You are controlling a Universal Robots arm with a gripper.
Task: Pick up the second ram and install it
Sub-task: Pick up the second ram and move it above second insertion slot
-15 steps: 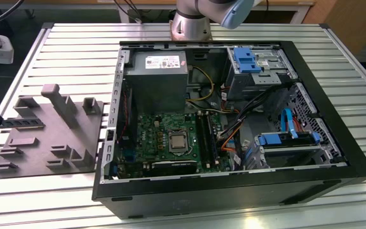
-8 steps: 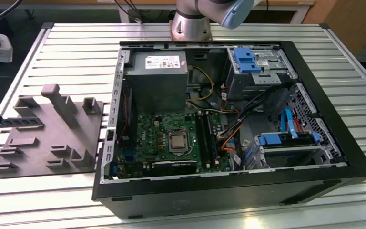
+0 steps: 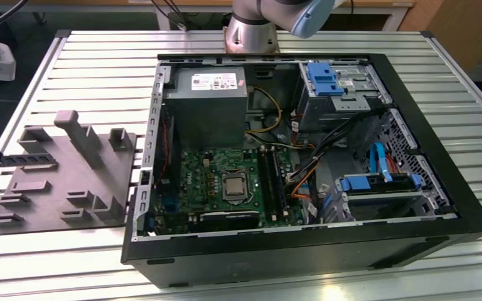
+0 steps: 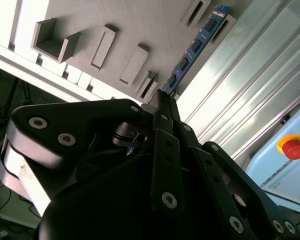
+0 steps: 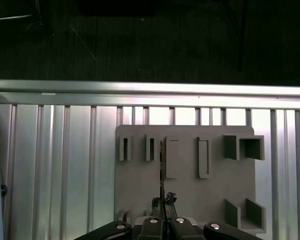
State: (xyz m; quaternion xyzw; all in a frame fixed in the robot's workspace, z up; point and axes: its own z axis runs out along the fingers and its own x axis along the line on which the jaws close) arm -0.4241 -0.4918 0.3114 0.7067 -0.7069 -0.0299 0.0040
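Observation:
The second ram point(image 4: 195, 45) is a thin, long stick with dark chips, sticking out from my gripper point(image 4: 162, 95), whose fingers are shut on its near end. In the first wrist view I see the ram point(image 5: 162, 165) edge-on above the grey holder tray point(image 5: 140, 190), beside one of its slots, with the gripper point(image 5: 163, 204) at its near end. In the exterior view the ram point(image 3: 23, 161) is a dark strip over the tray point(image 3: 48, 207) at the exterior view's left edge. I cannot tell whether it touches the tray.
The open computer case point(image 3: 308, 251) lies on the ribbed aluminium table point(image 3: 98, 69), to the exterior view's right of the tray. Its motherboard point(image 3: 216, 182) has memory slots point(image 3: 270, 182) beside the processor. Cables, drive cages and the power supply point(image 3: 206, 100) crowd the case. A red button point(image 4: 291, 148) is nearby.

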